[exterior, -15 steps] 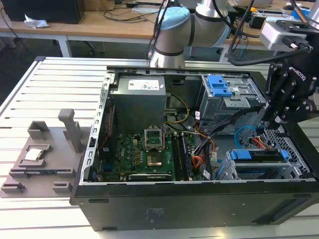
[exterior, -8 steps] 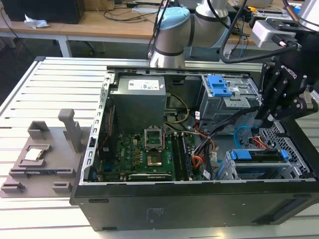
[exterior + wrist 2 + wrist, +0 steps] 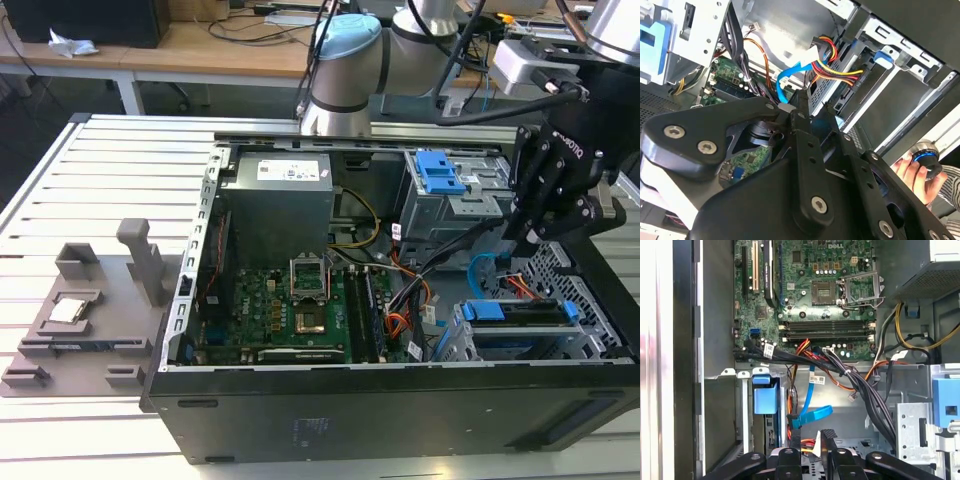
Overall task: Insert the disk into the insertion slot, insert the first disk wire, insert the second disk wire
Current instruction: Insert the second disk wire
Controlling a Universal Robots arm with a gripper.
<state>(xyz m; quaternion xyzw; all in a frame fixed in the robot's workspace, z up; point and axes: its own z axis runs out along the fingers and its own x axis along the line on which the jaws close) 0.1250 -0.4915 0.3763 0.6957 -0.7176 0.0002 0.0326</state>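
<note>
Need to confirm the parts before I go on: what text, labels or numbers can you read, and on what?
On the power supply label: print too small to read.
On the white tag on the black cables: blurred, unreadable.
On the sticker on the case front: too faint to read.

Setting: robotics lab or workshop. Evidence: robot arm [image 3: 345, 70] at a white slatted metal table [image 3: 60, 180], opened desktop computer case [image 3: 400, 410] on it, grey moulded parts fixture [image 3: 90, 310] alongside. Wooden workbenches [image 3: 200, 48] strewn with cables [image 3: 250, 25] behind.
</note>
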